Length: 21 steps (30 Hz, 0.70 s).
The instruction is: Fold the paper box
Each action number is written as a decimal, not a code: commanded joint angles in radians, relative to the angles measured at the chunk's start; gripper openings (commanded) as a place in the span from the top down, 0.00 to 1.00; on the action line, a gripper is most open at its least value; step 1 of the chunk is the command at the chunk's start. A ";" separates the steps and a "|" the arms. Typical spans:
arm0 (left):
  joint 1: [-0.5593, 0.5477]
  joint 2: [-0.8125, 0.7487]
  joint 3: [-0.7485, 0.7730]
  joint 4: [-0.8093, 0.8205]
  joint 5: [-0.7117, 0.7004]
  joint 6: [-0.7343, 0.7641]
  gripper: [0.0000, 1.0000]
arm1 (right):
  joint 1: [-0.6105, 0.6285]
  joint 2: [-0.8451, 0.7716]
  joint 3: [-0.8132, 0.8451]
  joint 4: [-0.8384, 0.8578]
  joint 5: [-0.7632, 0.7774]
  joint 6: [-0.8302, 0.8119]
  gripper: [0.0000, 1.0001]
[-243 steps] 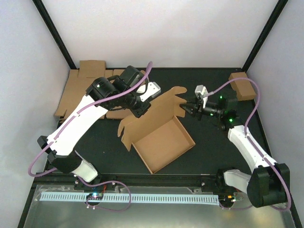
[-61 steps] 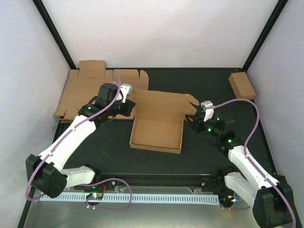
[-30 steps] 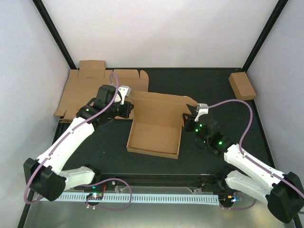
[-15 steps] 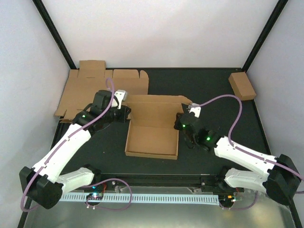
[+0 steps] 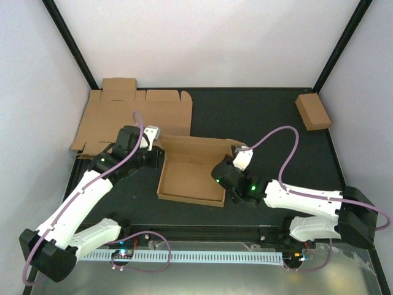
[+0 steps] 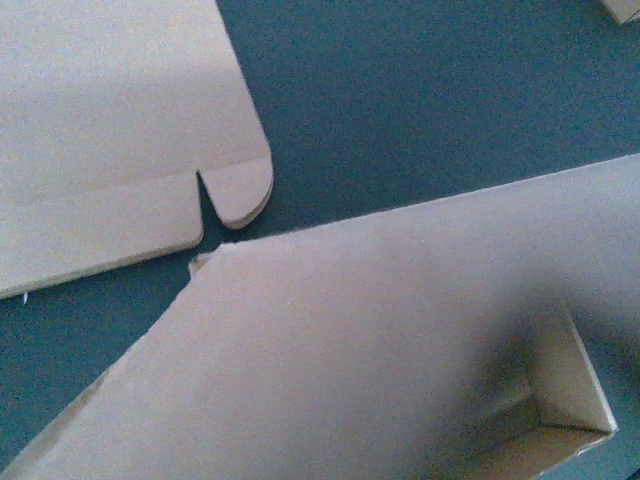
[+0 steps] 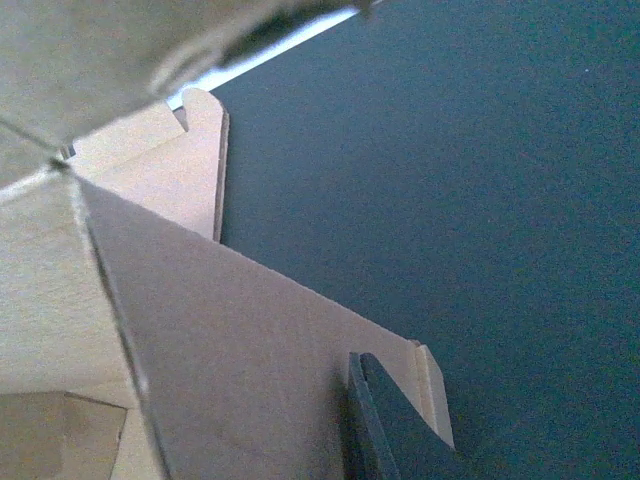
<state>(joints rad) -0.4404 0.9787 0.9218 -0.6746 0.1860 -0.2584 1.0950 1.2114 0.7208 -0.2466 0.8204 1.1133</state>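
The paper box [image 5: 189, 178] is a shallow brown cardboard tray in the middle of the table, its lid panel [image 5: 196, 146] standing along the far side. My left gripper [image 5: 156, 153] is at the box's far left corner. In the left wrist view the cardboard panel [image 6: 350, 350] fills the lower part of the frame and hides the jaws, which are shut on it. My right gripper [image 5: 225, 176] is at the box's right wall. In the right wrist view one dark finger [image 7: 385, 430] lies flat against that wall [image 7: 250, 340], and the other finger is hidden behind it.
Flat die-cut cardboard sheets [image 5: 123, 114] lie at the back left, and their tabbed edge [image 6: 110, 130] shows just beyond the held panel. A small closed brown box [image 5: 312, 112] sits at the back right. Black frame posts stand at both back corners.
Both arms have drawn the box toward the near edge and slightly left. The right arm has swung low and leftward with it. The lid panel looks lower than before.
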 commanded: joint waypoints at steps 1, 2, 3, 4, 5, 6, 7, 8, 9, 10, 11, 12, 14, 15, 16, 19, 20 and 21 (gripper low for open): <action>-0.011 -0.026 -0.016 -0.133 -0.054 -0.011 0.92 | 0.059 0.046 -0.009 -0.025 0.043 0.134 0.85; -0.010 -0.032 -0.018 -0.141 -0.068 -0.014 0.92 | 0.066 0.054 0.002 -0.039 0.044 0.138 0.85; -0.011 -0.037 -0.021 -0.148 -0.079 -0.024 0.92 | 0.072 0.065 0.019 -0.061 0.048 0.150 0.85; -0.011 -0.040 -0.020 -0.154 -0.088 -0.027 0.92 | 0.077 0.069 0.026 -0.080 0.054 0.163 0.85; -0.011 -0.041 -0.020 -0.160 -0.095 -0.034 0.92 | 0.079 0.079 0.038 -0.103 0.056 0.181 0.85; -0.011 -0.040 -0.017 -0.164 -0.102 -0.039 0.92 | 0.081 0.085 0.042 -0.126 0.056 0.207 0.86; -0.010 -0.040 -0.015 -0.168 -0.111 -0.041 0.92 | 0.083 0.090 0.042 -0.143 0.052 0.238 0.87; -0.011 -0.040 -0.014 -0.170 -0.119 -0.043 0.92 | 0.083 0.091 0.040 -0.149 0.044 0.260 0.87; -0.011 -0.038 -0.013 -0.171 -0.130 -0.046 0.92 | 0.083 0.091 0.039 -0.153 0.035 0.273 0.88; -0.010 -0.036 -0.014 -0.175 -0.145 -0.053 0.92 | 0.084 0.089 0.035 -0.154 0.030 0.280 0.88; -0.010 -0.033 -0.012 -0.178 -0.154 -0.059 0.93 | 0.084 0.086 0.033 -0.147 0.025 0.275 0.88; -0.011 -0.032 -0.015 -0.176 -0.157 -0.064 0.94 | 0.085 0.084 0.035 -0.144 0.024 0.268 0.89; -0.010 -0.032 -0.022 -0.170 -0.151 -0.085 0.95 | 0.086 0.082 0.035 -0.159 0.040 0.257 0.88; -0.010 -0.034 -0.029 -0.164 -0.144 -0.097 0.96 | 0.086 0.082 0.033 -0.174 0.061 0.268 0.89; -0.011 -0.038 -0.040 -0.153 -0.131 -0.109 0.97 | 0.086 0.080 0.023 -0.185 0.081 0.267 0.89; -0.012 -0.044 -0.080 -0.100 -0.077 -0.125 0.98 | 0.085 0.045 -0.042 -0.049 0.112 0.067 0.89; -0.012 -0.042 -0.088 -0.089 -0.068 -0.129 0.98 | 0.085 0.026 -0.071 0.001 0.102 -0.002 0.89; -0.013 -0.040 -0.095 -0.084 -0.065 -0.133 0.98 | 0.085 0.007 -0.098 0.035 0.091 -0.042 0.88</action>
<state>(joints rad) -0.4496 0.9401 0.8700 -0.7765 0.0929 -0.3450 1.1744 1.2770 0.7139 -0.3222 0.8989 1.2198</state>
